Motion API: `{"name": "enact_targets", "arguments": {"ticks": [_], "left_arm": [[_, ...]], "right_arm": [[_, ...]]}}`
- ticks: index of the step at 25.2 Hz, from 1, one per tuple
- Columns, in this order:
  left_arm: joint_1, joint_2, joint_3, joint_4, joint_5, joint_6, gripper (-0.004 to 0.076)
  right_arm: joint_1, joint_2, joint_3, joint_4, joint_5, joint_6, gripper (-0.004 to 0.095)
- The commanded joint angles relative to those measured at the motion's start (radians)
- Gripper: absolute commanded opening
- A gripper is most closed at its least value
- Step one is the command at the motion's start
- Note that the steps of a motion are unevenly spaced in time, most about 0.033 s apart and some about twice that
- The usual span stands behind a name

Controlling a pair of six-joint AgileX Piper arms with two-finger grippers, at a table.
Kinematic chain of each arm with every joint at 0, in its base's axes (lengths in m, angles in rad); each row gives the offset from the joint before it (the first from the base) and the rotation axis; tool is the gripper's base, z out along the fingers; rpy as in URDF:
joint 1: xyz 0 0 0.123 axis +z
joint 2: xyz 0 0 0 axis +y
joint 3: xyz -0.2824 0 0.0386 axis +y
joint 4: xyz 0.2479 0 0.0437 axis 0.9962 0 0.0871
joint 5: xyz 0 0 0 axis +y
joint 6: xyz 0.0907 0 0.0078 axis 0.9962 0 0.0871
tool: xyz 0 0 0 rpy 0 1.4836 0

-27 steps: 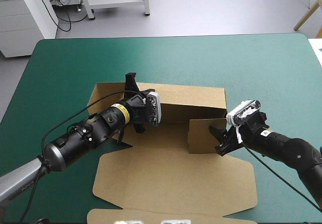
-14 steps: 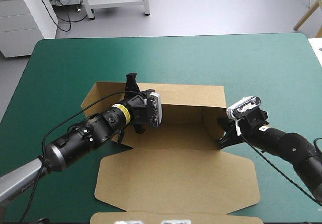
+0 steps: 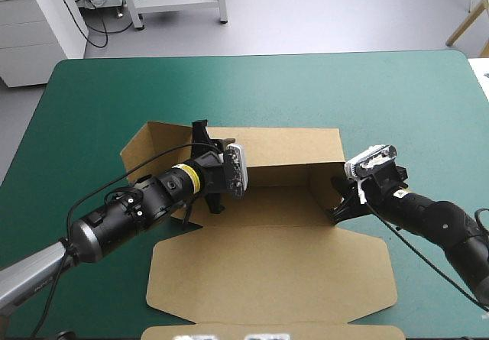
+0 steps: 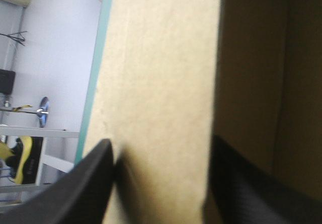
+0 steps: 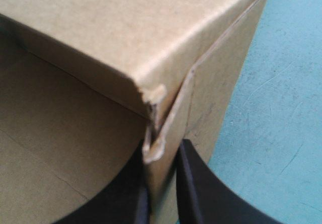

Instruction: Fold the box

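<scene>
Though blurry, box [image 5: 100,32] seemingly between fingers [image 5: 201,194]

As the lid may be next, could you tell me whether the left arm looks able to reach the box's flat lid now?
Probably yes: the lid lies flat and bare on the robot's side of the left gripper, whose open fingers merely straddle the back wall without clamping it.

Left jaws astride far wall of box [image 3: 267,271], right jaws astride right wall
</scene>
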Motion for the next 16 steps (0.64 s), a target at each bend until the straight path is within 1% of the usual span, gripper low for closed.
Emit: {"name": "enact_targets", "arguments": {"ticks": [1, 3, 5, 6, 8, 12, 14, 16], "left_arm": [[-0.012, -0.023, 0.000, -0.142, 0.178, -0.049, 0.0663], [-0.012, -0.051, -0.018, -0.165, 0.181, -0.049, 0.0718], [-0.012, -0.078, -0.041, -0.192, 0.201, -0.049, 0.0715], [-0.014, -0.108, -0.068, -0.197, 0.239, -0.049, 0.0715], [-0.023, -0.134, -0.087, -0.197, 0.277, -0.049, 0.0714], [-0.058, -0.199, -0.106, -0.187, 0.320, -0.047, 0.0714], [-0.096, -0.238, -0.110, -0.156, 0.352, -0.047, 0.0713], [-0.132, -0.262, -0.111, -0.134, 0.393, -0.055, 0.0713]], "right_arm": [[0.010, 0.005, -0.022, 0.038, 0.042, -0.038, -0.0018], [0.010, 0.005, -0.022, 0.036, 0.014, -0.033, -0.0017], [0.010, 0.005, -0.022, 0.036, -0.036, -0.033, -0.0017], [0.010, 0.005, -0.022, 0.020, -0.096, -0.015, -0.0017], [0.010, 0.005, -0.022, 0.002, -0.149, 0.006, -0.0018], [0.008, 0.009, -0.022, -0.016, -0.219, 0.025, -0.0018], [0.008, 0.018, -0.023, -0.016, -0.261, 0.036, -0.0019], [0.008, 0.027, -0.023, -0.016, -0.278, 0.052, -0.0018]]}}
